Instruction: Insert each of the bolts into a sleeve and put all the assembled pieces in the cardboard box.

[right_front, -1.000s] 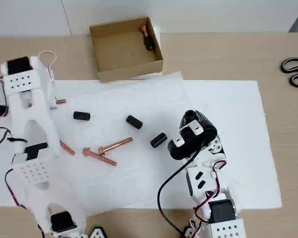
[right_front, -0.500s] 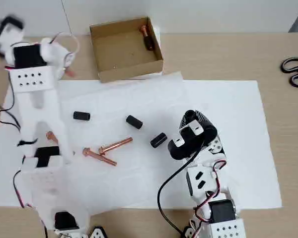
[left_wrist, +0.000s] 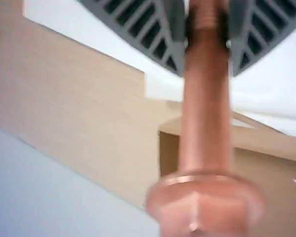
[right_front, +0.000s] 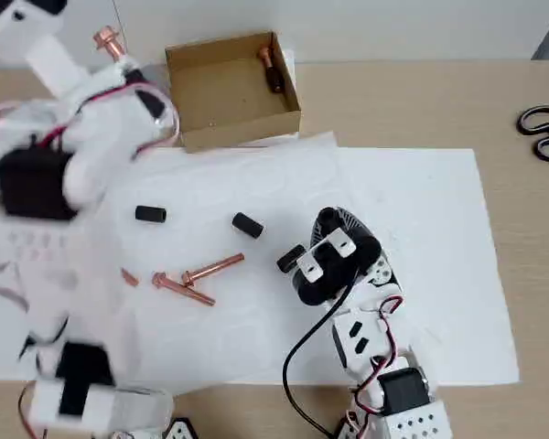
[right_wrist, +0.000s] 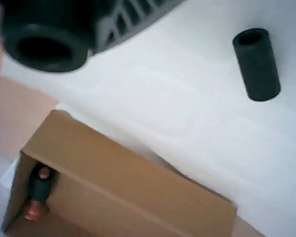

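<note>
One copper bolt (left_wrist: 205,108) tight between the left claw's (left_wrist: 207,27) jaws, threaded end inside, head outward.

Light wooden table (right_front: 421,101) with a white paper sheet (right_front: 421,229) spread under the right claw (right_front: 297,265).
The sheet covers most of the tabletop, and bare wood shows all round it. One black sleeve (right_front: 288,259) sits right at the claw's tip. A second sleeve (right_front: 247,224) lies near the claw, on its left and a little farther out, and a third sleeve (right_front: 150,214) lies well to its left. A copper bolt (right_front: 212,269) and a second bolt (right_front: 183,289) lie close together left of the claw. The cardboard box (right_front: 242,128) stands beyond the claw at the sheet's far edge. Scissors (right_front: 544,133) lie on bare wood well off to its right.
</note>
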Robot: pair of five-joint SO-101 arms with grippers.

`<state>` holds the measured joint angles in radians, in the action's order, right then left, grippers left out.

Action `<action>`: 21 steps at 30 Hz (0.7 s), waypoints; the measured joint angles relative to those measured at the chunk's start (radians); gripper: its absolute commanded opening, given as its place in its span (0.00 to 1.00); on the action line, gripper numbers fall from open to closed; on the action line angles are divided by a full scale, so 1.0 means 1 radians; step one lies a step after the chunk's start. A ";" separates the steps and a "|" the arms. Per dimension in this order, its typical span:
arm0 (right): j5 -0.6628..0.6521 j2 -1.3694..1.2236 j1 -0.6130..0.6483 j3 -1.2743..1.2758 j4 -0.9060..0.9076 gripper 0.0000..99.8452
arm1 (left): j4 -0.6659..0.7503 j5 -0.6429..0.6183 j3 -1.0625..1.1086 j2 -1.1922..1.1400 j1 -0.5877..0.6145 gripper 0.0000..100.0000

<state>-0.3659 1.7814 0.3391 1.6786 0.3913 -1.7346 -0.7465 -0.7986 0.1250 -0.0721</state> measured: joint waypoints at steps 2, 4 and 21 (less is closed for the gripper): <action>0.000 0.000 0.011 0.000 0.000 0.00 | 0.000 0.000 0.129 0.144 -0.035 0.01; 0.000 0.000 0.011 0.000 0.000 0.00 | 0.000 0.000 0.292 0.305 -0.057 0.01; 0.143 0.014 0.069 -0.005 -0.087 0.00 | 1.353 0.265 1.869 1.280 -0.175 0.01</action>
<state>-0.2232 1.7952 0.4081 1.6740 0.3038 -0.3813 -0.4810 1.0702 1.4047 -0.2470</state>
